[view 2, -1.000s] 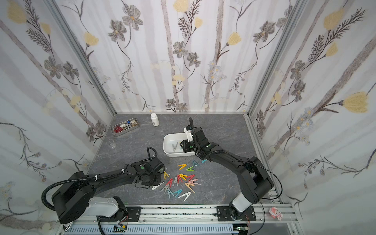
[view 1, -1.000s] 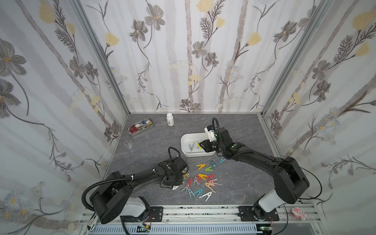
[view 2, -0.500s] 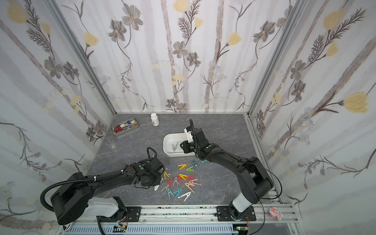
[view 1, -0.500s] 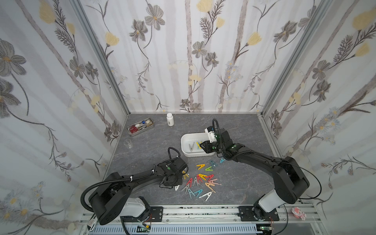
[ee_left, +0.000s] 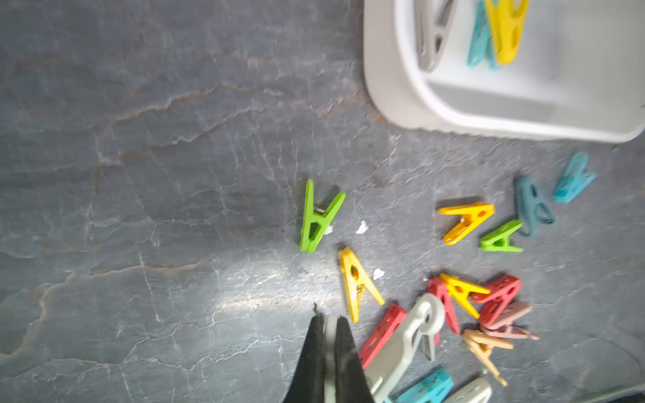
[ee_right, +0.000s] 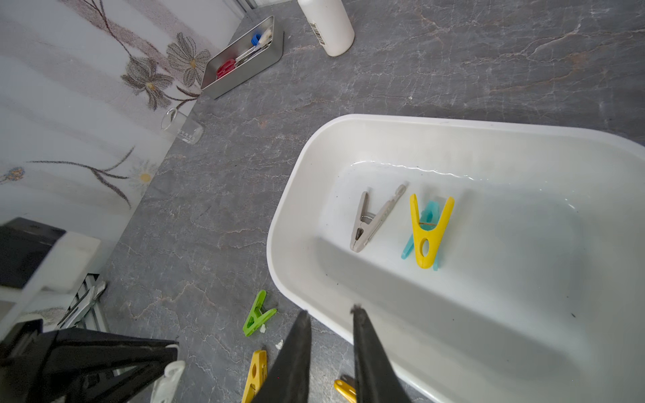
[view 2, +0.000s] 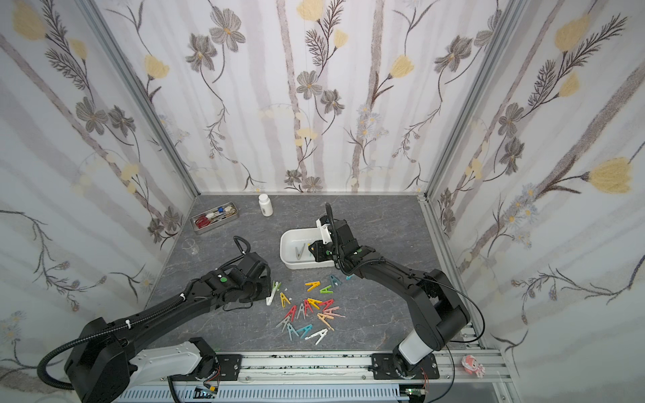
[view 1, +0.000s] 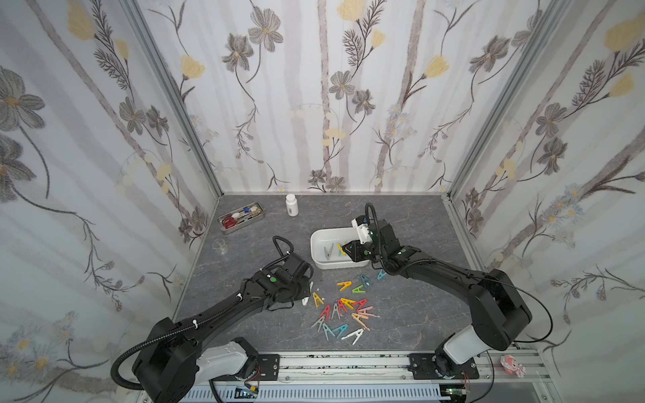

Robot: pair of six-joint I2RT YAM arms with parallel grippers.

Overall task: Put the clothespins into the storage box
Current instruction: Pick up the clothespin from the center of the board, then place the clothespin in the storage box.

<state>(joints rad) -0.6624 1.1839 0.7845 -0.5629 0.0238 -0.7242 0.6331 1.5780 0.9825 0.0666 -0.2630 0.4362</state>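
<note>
Above the storage box [view 1: 331,265], reaching from 4 o'clock, the right fingers [ee_right: 293,356] hang slightly parted and empty; at its 7 o'clock, the low-stretched left fingers [ee_left: 310,356] pinch a white clothespin [ee_right: 171,377].

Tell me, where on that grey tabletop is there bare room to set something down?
Bare stone lies along the back right, between the storage box and the right wall, and in the strip between the metal tray, the white bottle and the box. Crowded: the front middle, where loose clothespins lie scattered before the box.
</note>
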